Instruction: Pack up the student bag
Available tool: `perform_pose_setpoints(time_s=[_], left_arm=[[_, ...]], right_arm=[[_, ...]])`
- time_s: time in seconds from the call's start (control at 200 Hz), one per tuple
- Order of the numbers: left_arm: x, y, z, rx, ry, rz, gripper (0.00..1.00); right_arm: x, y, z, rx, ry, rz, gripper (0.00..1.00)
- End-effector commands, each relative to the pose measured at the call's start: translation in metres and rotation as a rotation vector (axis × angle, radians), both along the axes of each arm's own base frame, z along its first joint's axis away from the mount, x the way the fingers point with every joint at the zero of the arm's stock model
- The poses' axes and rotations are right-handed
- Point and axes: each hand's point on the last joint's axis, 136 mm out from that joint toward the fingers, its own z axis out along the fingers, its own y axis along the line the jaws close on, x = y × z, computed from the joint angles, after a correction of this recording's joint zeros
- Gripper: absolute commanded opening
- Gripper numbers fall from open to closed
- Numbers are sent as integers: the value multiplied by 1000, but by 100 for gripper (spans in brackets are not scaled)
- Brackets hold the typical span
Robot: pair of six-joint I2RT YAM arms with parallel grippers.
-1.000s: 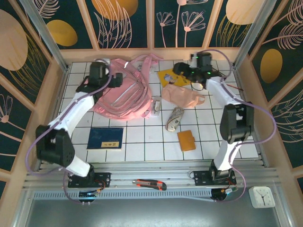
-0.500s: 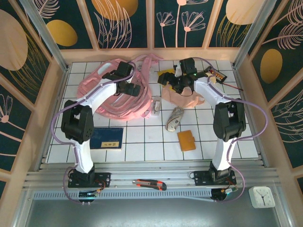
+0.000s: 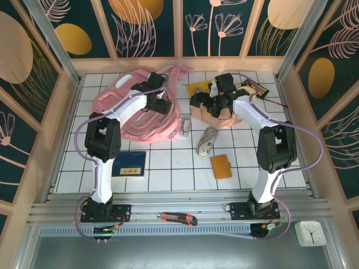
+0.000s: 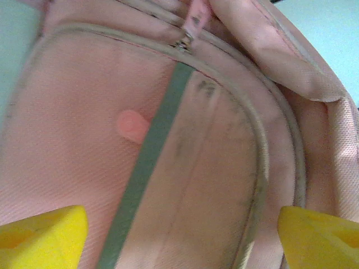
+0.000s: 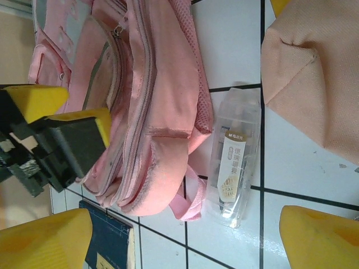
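Student bag [image 3: 137, 128] lies at back left of the tiled table [image 3: 168, 168], front pocket up. Left gripper [image 4: 179, 232] sits over that pocket, fingers spread wide, pink fabric between them, not pinched. Clear packet [image 5: 233, 162] lies just right of the bag. Right gripper [image 5: 180, 241] is above the packet, near the peach pouch [image 3: 224, 116], fingers spread, gripping nothing.

A white tiled tabletop [image 3: 168, 168] sits inside wood-framed dark teal panels [image 3: 196, 28] with golden ovals.
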Motion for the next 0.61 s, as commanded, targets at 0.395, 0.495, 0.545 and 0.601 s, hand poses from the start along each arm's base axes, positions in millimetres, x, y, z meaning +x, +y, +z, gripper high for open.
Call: perform_pose_setpoints(time_s=[0.395, 0.495, 0.545, 0.601], left_arm=[[4, 7, -22, 81, 46, 43, 33], [2, 8, -18, 89, 43, 41, 5], [1, 11, -10, 94, 28, 37, 0], [0, 6, 6, 74, 2, -8, 0]], right_arm=[[-12, -12, 14, -4, -27, 2, 87], [-13, -12, 20, 2, -53, -1, 87], [-12, -13, 24, 10, -74, -4, 87], [-9, -12, 32, 21, -111, -4, 88]])
